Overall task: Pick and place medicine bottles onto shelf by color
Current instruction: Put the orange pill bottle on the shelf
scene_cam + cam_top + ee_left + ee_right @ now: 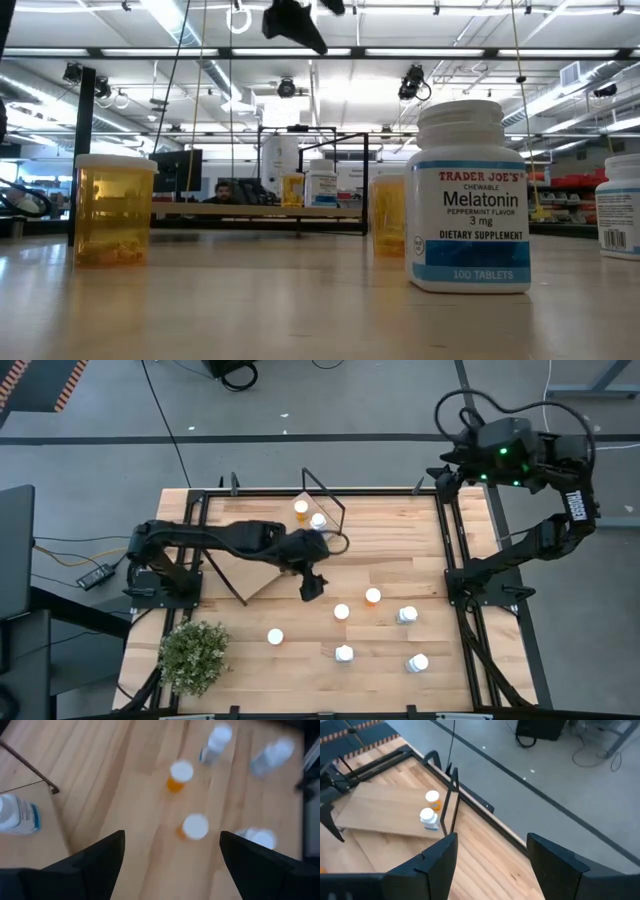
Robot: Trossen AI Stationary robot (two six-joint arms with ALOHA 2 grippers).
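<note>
While two medicine bottles (309, 514) are already stood on the shelf (262, 572) near the worktop's far edge, the spread, empty left hand (311, 586) is held well above the table, facing an upright orange bottle (342, 611) toward mid-worktop, far nearer than the raised right hand (490, 855), likewise spread.

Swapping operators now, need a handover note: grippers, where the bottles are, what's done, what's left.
Left gripper: open, empty, above the table just off the shelf's front edge, facing the loose bottles.
Right gripper: open, empty, parked off the table's far right corner.
Done: one orange bottle and one white bottle stand on the shelf at its far end.
Left: six bottles on the table. Three look orange. Three are white.
The plant sits at the near left corner, apart from the bottles.
</note>
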